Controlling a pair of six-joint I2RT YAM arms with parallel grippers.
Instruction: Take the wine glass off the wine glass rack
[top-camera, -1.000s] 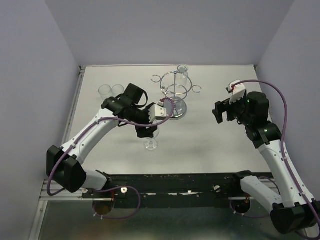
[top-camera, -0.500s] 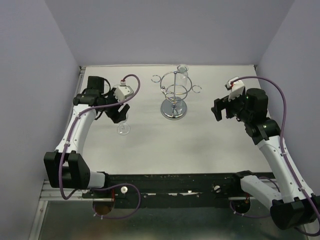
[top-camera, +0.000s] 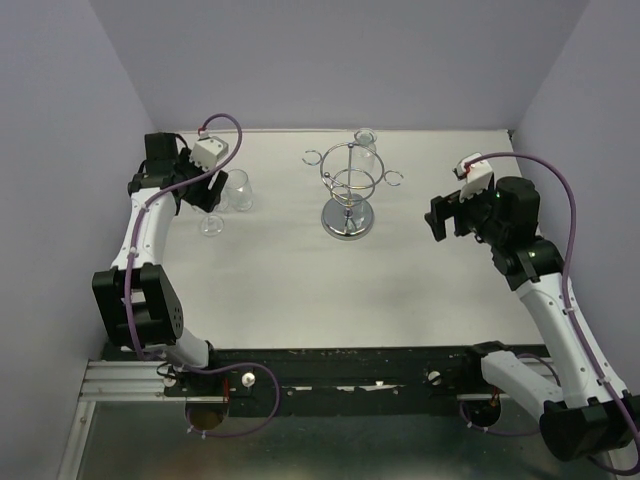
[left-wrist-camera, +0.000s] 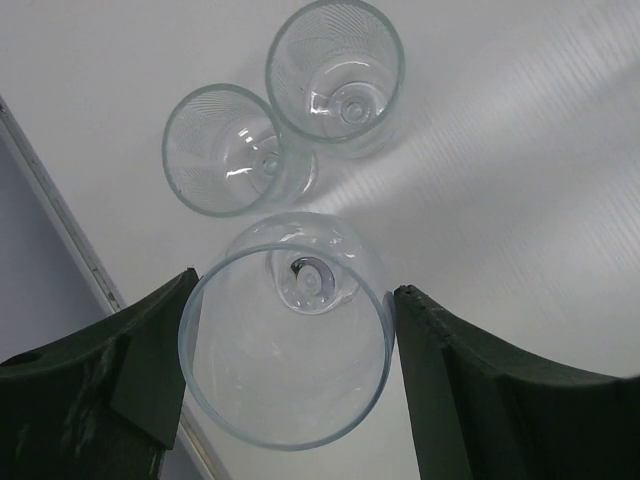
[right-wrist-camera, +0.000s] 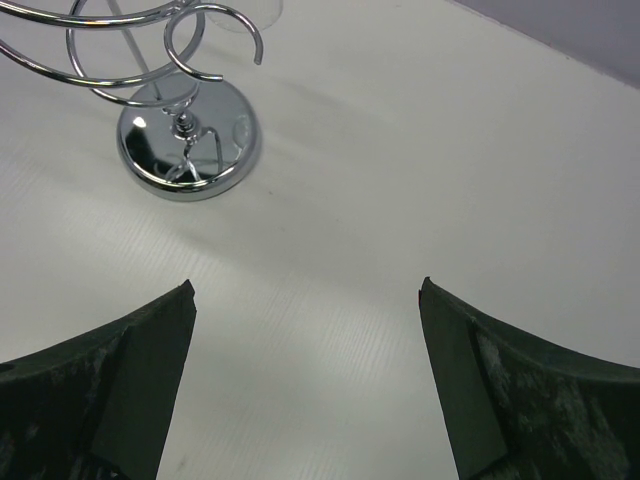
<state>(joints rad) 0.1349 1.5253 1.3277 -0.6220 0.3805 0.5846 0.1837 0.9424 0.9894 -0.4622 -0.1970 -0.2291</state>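
Note:
My left gripper (top-camera: 207, 199) is shut on a clear wine glass (left-wrist-camera: 290, 345) at the far left of the table. The glass is upright, bowl between the two fingers, and its foot (top-camera: 211, 226) is low over the table. The chrome wine glass rack (top-camera: 347, 190) stands at the back middle, well to the right of that gripper. Another glass (top-camera: 365, 143) shows at its far side. My right gripper (top-camera: 438, 222) is open and empty, right of the rack, whose mirrored base (right-wrist-camera: 187, 140) shows in the right wrist view.
Two more wine glasses (left-wrist-camera: 335, 75) (left-wrist-camera: 225, 150) stand upright just beyond the held one; one of them shows in the top view (top-camera: 238, 190). The table's left edge rail (left-wrist-camera: 60, 215) runs close beside the left gripper.
The left arm has carried the wine glass from beside the rack leftward and back to the far left, next to the standing glasses. The right arm has hardly moved.

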